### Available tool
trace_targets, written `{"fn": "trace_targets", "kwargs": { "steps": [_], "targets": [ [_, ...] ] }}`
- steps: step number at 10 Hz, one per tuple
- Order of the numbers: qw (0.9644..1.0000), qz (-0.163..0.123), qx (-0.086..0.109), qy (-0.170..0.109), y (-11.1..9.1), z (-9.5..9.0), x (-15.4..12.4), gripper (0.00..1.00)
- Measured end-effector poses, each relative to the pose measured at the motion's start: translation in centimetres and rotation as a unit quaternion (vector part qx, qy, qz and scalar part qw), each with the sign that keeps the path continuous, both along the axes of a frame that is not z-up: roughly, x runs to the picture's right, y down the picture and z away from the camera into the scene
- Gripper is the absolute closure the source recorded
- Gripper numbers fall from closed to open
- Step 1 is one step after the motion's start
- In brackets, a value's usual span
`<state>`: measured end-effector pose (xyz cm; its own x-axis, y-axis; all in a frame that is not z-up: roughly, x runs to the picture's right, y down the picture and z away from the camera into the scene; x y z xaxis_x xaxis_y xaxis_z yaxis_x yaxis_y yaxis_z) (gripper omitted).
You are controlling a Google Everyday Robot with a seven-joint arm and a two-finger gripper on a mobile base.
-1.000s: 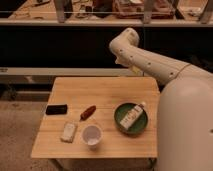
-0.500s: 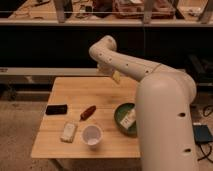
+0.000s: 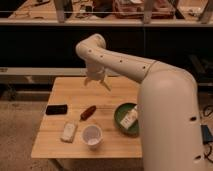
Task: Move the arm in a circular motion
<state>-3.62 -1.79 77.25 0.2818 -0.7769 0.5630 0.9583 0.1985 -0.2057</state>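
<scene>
Wooden table (image 3: 107,144): green bowl (image 3: 120,113) holds a bottle (image 3: 131,119), gripper (image 3: 96,80) hovers above.

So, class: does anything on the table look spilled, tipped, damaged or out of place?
Nothing stands out. The white cup stands upright, the green bowl sits flat with a bottle inside, nothing is spilled, and the gripper hangs above the table.

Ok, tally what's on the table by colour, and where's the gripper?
Green: 1 (bowl)
White: 3 (cup, bar, bottle in the bowl)
Black: 1 (phone)
Red-brown: 1 (stick)
Total: 6
The gripper, at the end of the arm, hangs over the far edge of the table.
</scene>
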Motion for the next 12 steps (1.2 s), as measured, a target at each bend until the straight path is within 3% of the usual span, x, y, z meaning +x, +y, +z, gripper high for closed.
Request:
{"fn": "trace_targets", "kwargs": {
  "steps": [1,3,5,7,9,10,11,12],
  "targets": [
    [0.9996,-0.025,-0.006,-0.012,1.3,-2.2,0.5,0.2],
    [0.9975,-0.061,-0.017,-0.03,6.0,-7.2,2.7,0.2],
    [0.9988,-0.047,-0.003,-0.015,8.5,-10.6,6.4,0.2],
    [0.9986,0.005,0.039,0.036,8.5,-13.3,12.5,0.2],
    [0.9891,0.071,0.086,0.097,6.5,-14.9,19.6,0.2],
    [0.9814,0.102,0.103,0.126,5.3,-14.8,22.9,0.2],
    [0.9715,0.134,0.118,0.156,3.9,-14.0,26.2,0.2],
    [0.9647,0.151,0.127,0.175,2.8,-12.9,27.8,0.2]
  ]
}}
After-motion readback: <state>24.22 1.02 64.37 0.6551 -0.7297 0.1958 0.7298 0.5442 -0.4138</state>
